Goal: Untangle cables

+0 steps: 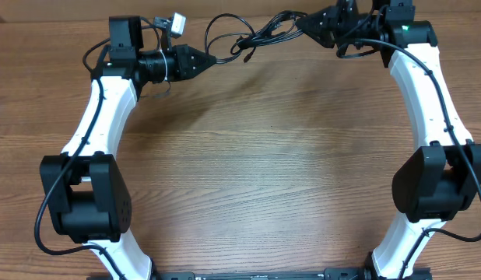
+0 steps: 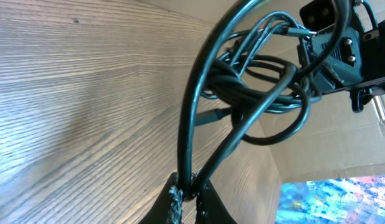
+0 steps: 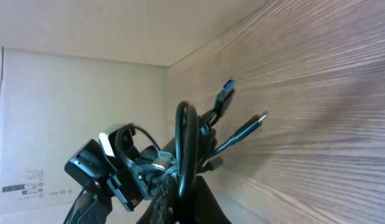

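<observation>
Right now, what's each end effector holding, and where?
Both hold the cables: left end effector pinches a loose loop; right end effector clamps the knotted bundle.

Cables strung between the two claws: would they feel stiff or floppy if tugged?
Probably floppy yet a bit springy: the cables curve in loose loops between the left gripper and right gripper. Likely light, since a narrow pinch at each end seems to hold them. Where they cross, they may snag rather than slide apart.

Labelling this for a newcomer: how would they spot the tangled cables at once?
Look at the far edge of the wooden table, between the white arms. The cables form a thin black knot strung from left tool to right tool, slimmer than the arms' own wires.
</observation>
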`<state>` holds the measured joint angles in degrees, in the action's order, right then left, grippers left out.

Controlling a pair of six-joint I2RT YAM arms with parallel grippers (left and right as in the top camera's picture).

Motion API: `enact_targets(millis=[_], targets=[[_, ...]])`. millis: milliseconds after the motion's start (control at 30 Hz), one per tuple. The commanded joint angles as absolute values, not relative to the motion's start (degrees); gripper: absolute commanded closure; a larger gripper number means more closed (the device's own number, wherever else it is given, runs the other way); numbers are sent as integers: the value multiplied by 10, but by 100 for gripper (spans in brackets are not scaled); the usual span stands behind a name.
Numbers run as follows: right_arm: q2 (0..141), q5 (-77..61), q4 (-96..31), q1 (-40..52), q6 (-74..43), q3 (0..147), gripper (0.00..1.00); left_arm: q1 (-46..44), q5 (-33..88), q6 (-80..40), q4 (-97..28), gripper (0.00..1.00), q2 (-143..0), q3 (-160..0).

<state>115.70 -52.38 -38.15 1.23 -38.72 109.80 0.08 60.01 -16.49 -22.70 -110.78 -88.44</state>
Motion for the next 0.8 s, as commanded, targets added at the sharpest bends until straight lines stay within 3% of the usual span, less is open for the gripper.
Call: enact_targets(millis=[0,333,767], targets=[[1146,-480,-370,-57,-366,1102,96,53,550,-139,-241,96,-1102,-886],[1146,-480,-401,-113,-355,1102,96,67,550,-139,-246,96,-1102,-886],[1146,-481,-402,-93,-348,1102,96,43,554,-183,-201,96,-1102,-886]])
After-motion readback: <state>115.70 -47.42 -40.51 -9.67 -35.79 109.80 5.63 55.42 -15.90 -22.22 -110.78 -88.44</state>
